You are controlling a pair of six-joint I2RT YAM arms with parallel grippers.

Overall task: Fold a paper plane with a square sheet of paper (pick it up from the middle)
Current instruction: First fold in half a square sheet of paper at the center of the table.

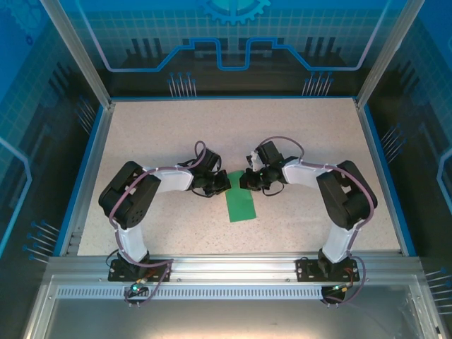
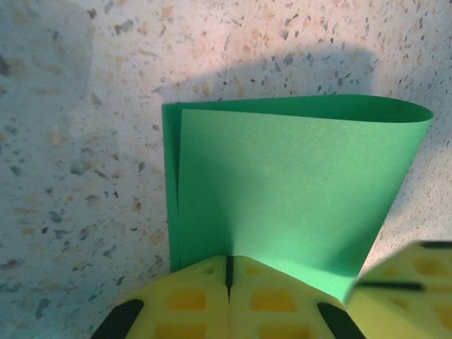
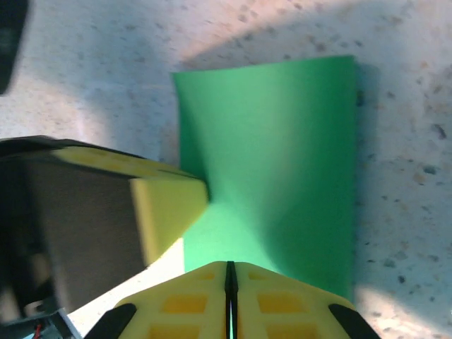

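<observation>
The square sheet of paper [image 1: 241, 205] is green and doubled over into a long rectangle at the table's middle, with no paper plane shape to it. In the left wrist view the sheet [image 2: 282, 183] shows two layers at its left edge and a rounded, uncreased fold at the right. My left gripper [image 2: 229, 263] is shut on its far end. My right gripper [image 3: 229, 268] is nearly shut above the sheet [image 3: 282, 141], right beside the left one's yellow fingertip [image 3: 166, 212]. From above, the left gripper [image 1: 224, 182] and the right gripper [image 1: 244, 181] meet at the sheet's far end.
The speckled beige table [image 1: 176, 141] has a raised blue rim [image 1: 90, 162] on its sides and back. An aluminium rail [image 1: 226, 268] carrying both arm bases runs along the near edge. Metal frame posts [image 1: 74, 49] rise at the back corners.
</observation>
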